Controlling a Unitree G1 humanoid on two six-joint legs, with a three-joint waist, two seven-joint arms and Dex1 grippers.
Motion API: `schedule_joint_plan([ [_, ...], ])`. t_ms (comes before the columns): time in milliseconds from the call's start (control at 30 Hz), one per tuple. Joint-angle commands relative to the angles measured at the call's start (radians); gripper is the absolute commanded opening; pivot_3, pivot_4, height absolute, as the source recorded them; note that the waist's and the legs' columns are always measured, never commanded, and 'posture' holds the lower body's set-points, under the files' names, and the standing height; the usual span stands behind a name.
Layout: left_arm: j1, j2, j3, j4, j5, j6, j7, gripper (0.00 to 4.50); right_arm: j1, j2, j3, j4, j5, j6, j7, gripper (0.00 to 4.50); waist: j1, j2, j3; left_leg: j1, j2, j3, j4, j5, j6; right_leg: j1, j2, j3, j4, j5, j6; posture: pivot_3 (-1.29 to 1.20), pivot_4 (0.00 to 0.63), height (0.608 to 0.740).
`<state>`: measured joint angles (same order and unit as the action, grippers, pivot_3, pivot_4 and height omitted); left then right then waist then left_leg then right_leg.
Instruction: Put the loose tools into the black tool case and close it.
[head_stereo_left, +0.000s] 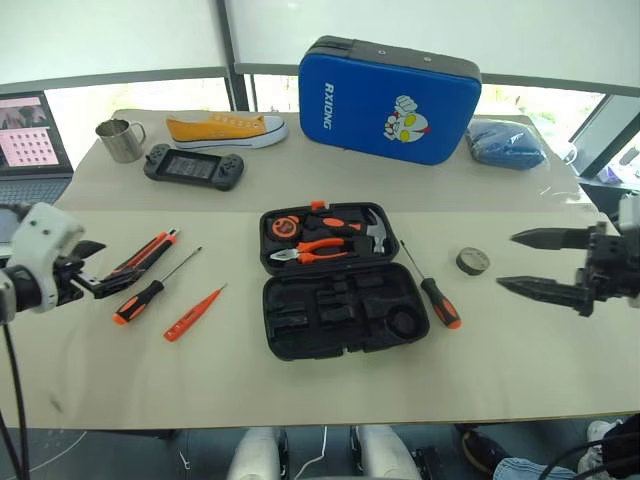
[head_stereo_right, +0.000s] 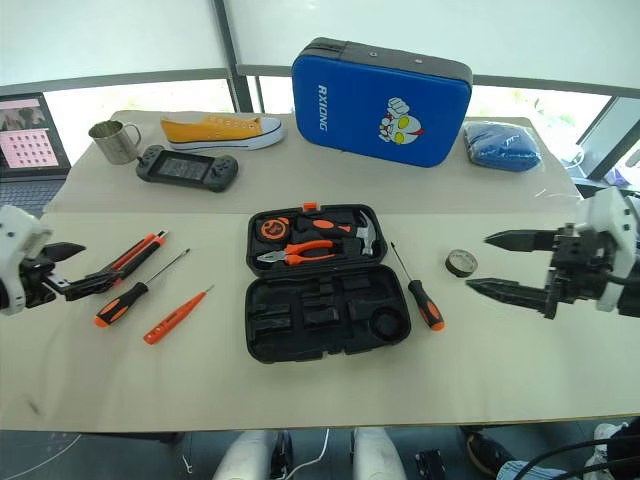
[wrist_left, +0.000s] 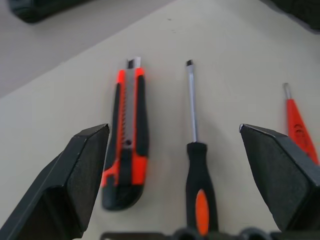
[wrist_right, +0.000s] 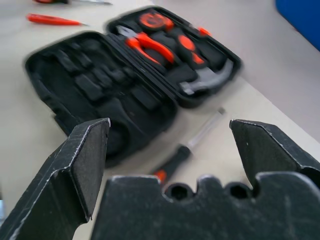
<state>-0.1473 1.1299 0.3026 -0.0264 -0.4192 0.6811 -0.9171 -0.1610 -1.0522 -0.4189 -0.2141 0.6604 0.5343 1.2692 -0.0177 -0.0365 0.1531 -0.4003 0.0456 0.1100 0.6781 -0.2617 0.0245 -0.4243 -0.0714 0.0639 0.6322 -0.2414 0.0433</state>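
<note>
L gripper (head_stereo_left: 90, 268) spread wide, holding nothing, hovering just by the knife (head_stereo_left: 145, 254). Next right: a screwdriver (head_stereo_left: 150, 290), then the slim orange driver (head_stereo_left: 192, 313). Case (head_stereo_left: 340, 295) lies open mid-table, pliers (head_stereo_left: 312, 250) & hammer (head_stereo_left: 375, 234) in its far half. 2nd screwdriver (head_stereo_left: 433, 293) beside it, then tape roll (head_stereo_left: 472, 261). R gripper (head_stereo_left: 530, 263) spread wide, empty, near the roll.

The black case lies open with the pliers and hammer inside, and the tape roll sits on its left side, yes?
Not quite. The tape roll sits on the right side of the case, as the left eye view shows. The rest is correct.
</note>
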Motion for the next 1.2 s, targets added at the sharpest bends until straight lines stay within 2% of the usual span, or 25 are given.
schedule_joint_plan([
  [33, -0.040, 0.040, -0.107, 0.039, 0.068, 0.012, -0.034, 4.47, -0.014, 0.024, -0.002, -0.192, 0.093, 0.058, -0.077, 4.47, 0.000, 0.000, 0.000, 0.000, 0.000, 0.000, 0.000, 0.000, 0.000, -0.001, 0.001, 0.000, -0.001, 0.000, 0.000, 0.00, 0.150, 0.740],
  [233, -0.088, 0.053, -0.201, 0.108, 0.129, 0.009, -0.075, 4.47, -0.105, 0.052, 0.062, -0.340, 0.189, 0.145, -0.209, 4.47, 0.006, -0.001, 0.000, -0.004, 0.002, 0.001, 0.002, -0.001, -0.001, -0.003, 0.004, 0.000, 0.000, 0.000, -0.001, 0.00, 0.150, 0.740],
  [433, -0.156, -0.002, -0.288, 0.208, 0.212, -0.075, -0.065, 4.47, -0.132, 0.057, 0.074, -0.399, 0.244, 0.165, -0.257, 4.47, 0.021, -0.001, 0.000, -0.004, 0.002, 0.001, 0.002, -0.001, -0.001, -0.003, 0.003, 0.000, -0.001, 0.000, -0.001, 0.00, 0.150, 0.740],
  [533, -0.160, -0.012, -0.303, 0.221, 0.221, -0.094, -0.091, 3.74, -0.143, 0.054, 0.074, -0.401, 0.258, 0.166, -0.267, 4.50, 0.025, -0.001, 0.000, -0.004, 0.002, 0.001, 0.003, -0.001, -0.001, -0.002, 0.003, 0.000, 0.000, 0.000, -0.001, 0.00, 0.150, 0.740],
  [633, -0.164, -0.036, -0.287, 0.204, 0.185, -0.052, -0.109, 2.69, -0.158, 0.055, 0.084, -0.395, 0.258, 0.165, -0.270, 4.50, 0.026, -0.001, 0.000, -0.004, 0.002, 0.001, 0.004, -0.001, -0.001, -0.002, 0.003, 0.000, 0.001, 0.000, -0.001, 0.00, 0.150, 0.740],
  [667, -0.163, -0.039, -0.283, 0.198, 0.181, -0.042, -0.111, 2.16, -0.160, 0.055, 0.086, -0.395, 0.258, 0.164, -0.271, 4.50, 0.028, -0.001, 0.000, -0.003, 0.002, 0.001, 0.004, -0.001, -0.001, -0.002, 0.004, 0.000, 0.001, 0.000, -0.001, 0.00, 0.150, 0.740],
  [733, -0.154, -0.040, -0.278, 0.187, 0.186, -0.042, -0.109, 1.65, -0.162, 0.055, 0.091, -0.396, 0.257, 0.159, -0.273, 4.50, 0.030, -0.001, 0.000, -0.003, 0.002, 0.001, 0.004, -0.001, -0.001, -0.001, 0.004, -0.001, 0.001, 0.000, -0.001, 0.00, 0.150, 0.740],
  [800, -0.145, -0.043, -0.268, 0.175, 0.183, -0.039, -0.108, 0.86, -0.164, 0.057, 0.095, -0.399, 0.261, 0.160, -0.279, 4.50, 0.029, -0.001, 0.000, -0.004, 0.002, 0.001, 0.005, -0.001, -0.001, -0.001, 0.004, -0.001, 0.001, 0.000, -0.001, 0.00, 0.150, 0.740],
  [933, -0.157, -0.047, -0.228, 0.138, 0.146, -0.013, -0.114, 0.84, -0.160, 0.057, 0.098, -0.398, 0.259, 0.156, -0.280, 4.50, 0.029, -0.001, 0.000, -0.004, 0.002, 0.000, 0.005, -0.001, -0.001, -0.001, 0.004, -0.001, 0.002, 0.000, -0.001, 0.00, 0.150, 0.740],
  [1067, -0.285, -0.062, -0.176, 0.060, 0.053, 0.082, -0.125, 0.84, -0.147, 0.055, 0.076, -0.389, 0.262, 0.161, -0.293, 4.50, 0.034, -0.004, 0.001, -0.006, 0.002, -0.001, 0.008, -0.001, -0.001, -0.002, 0.004, -0.003, 0.002, 0.000, -0.001, 0.00, 0.150, 0.740],
  [1200, -0.460, -0.095, -0.261, 0.007, 0.065, 0.019, -0.156, 0.84, -0.107, 0.057, 0.053, -0.392, 0.258, 0.164, -0.307, 4.50, 0.037, -0.006, 0.000, -0.009, 0.002, -0.003, 0.013, -0.002, 0.001, -0.001, 0.004, -0.005, 0.002, 0.000, 0.000, 0.00, 0.150, 0.740],
])
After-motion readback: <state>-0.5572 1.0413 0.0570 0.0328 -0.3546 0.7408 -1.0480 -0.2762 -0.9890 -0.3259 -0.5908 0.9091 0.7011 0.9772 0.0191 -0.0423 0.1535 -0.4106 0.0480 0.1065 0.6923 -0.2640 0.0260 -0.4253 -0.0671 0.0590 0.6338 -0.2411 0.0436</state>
